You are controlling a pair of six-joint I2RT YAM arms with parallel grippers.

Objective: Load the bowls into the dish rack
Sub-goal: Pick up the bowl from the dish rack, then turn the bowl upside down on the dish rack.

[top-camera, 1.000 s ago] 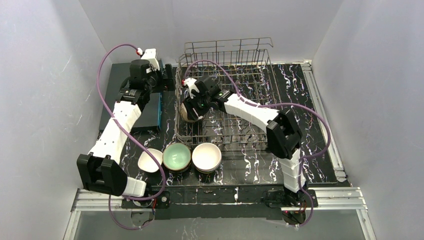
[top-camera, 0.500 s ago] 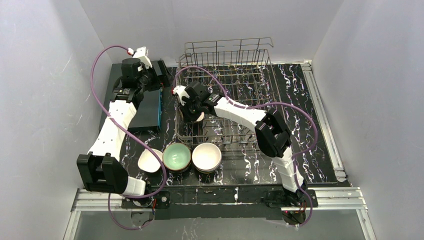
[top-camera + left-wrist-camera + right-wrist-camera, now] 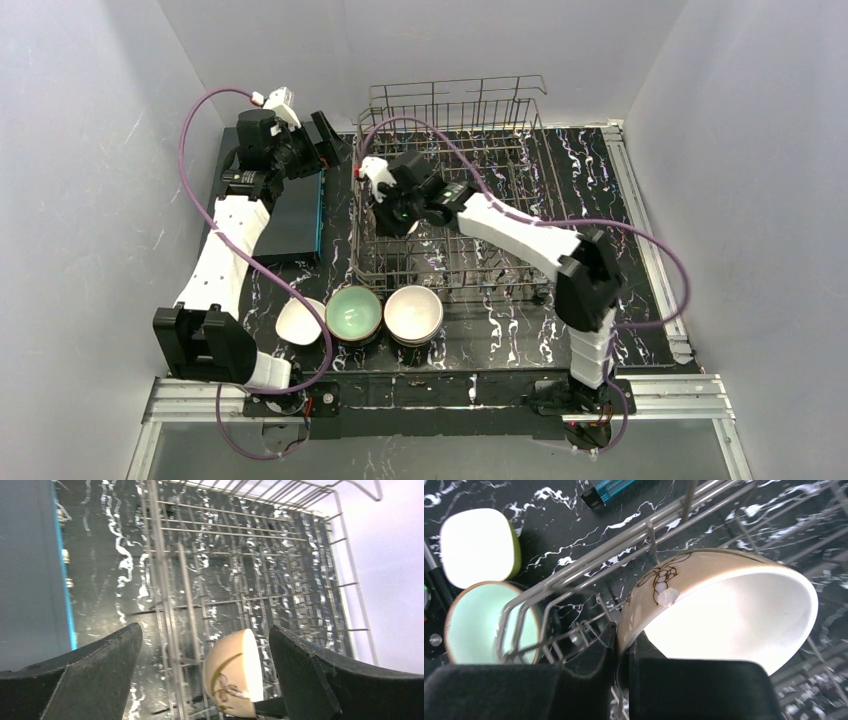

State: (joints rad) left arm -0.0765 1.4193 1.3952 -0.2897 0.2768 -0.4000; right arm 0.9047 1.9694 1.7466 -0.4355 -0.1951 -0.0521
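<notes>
My right gripper (image 3: 621, 645) is shut on the rim of a peach-tan bowl (image 3: 724, 605) with a flower pattern, one finger inside and one outside. The bowl is tilted on edge above the near-left part of the dish rack (image 3: 455, 92). In the left wrist view the same bowl (image 3: 235, 675) shows on edge between my spread fingers but farther off. My left gripper (image 3: 330, 150) is open and holds nothing, beside the rack's far-left corner. Three bowls sit on the table before the rack: lime green (image 3: 300, 320), mint green (image 3: 354, 312) and white-inside (image 3: 413, 313).
A flat dark grey slab (image 3: 290, 215) with a teal edge lies left of the rack under my left arm. The silver wire rack has rows of upright tines and raised sides. Purple cables loop over both arms. White walls close in the table on three sides.
My right gripper closed on the peach-tan bowl's rim and rose slightly inside the rack. My left wrist pulled a little left and back, still open.
</notes>
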